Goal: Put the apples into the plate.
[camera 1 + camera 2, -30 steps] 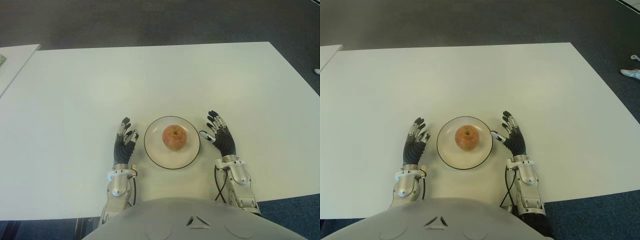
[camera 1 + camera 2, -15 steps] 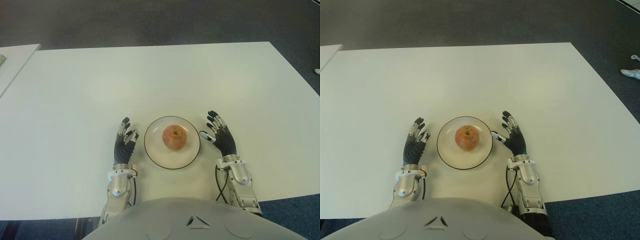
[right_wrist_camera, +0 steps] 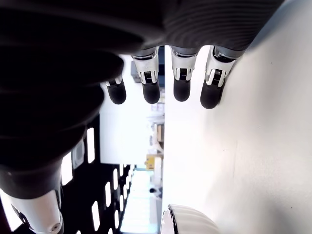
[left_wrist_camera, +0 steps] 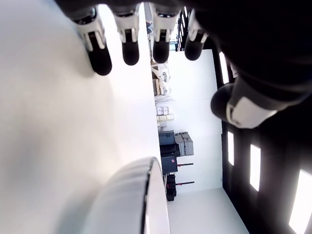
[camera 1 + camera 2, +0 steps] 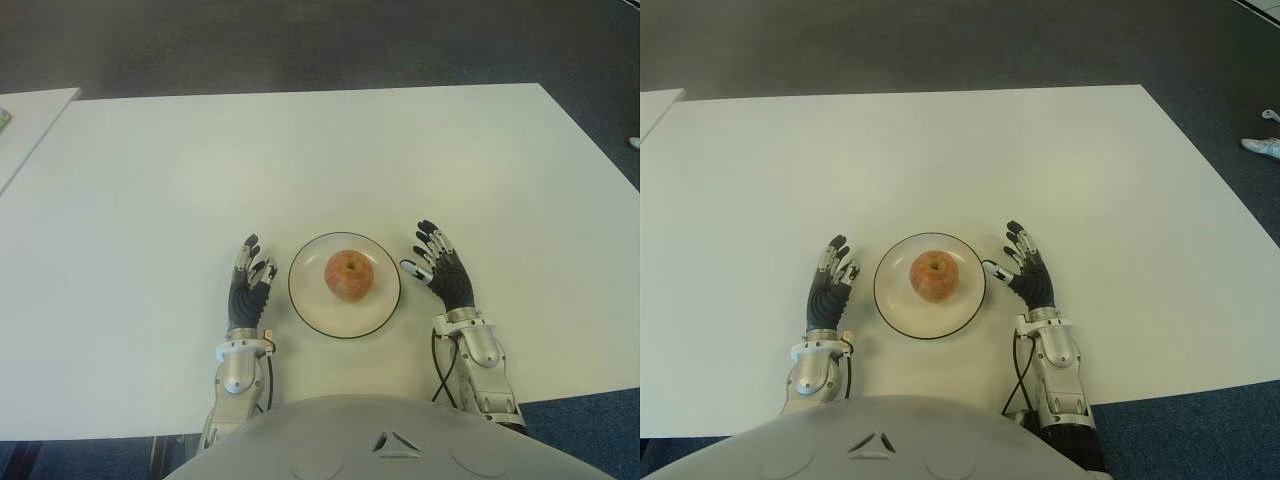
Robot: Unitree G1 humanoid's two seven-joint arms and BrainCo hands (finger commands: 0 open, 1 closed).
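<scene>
Flanking plate (image 5: 312,305) with apple (image 5: 349,275): empty hands.

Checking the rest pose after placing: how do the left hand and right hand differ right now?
The left hand shows left of the plate, the right hand right of it. The left hand's thumb stays beside its fingers; the right hand's thumb juts toward the plate. Both are open and empty; the apple sits in the plate.
</scene>
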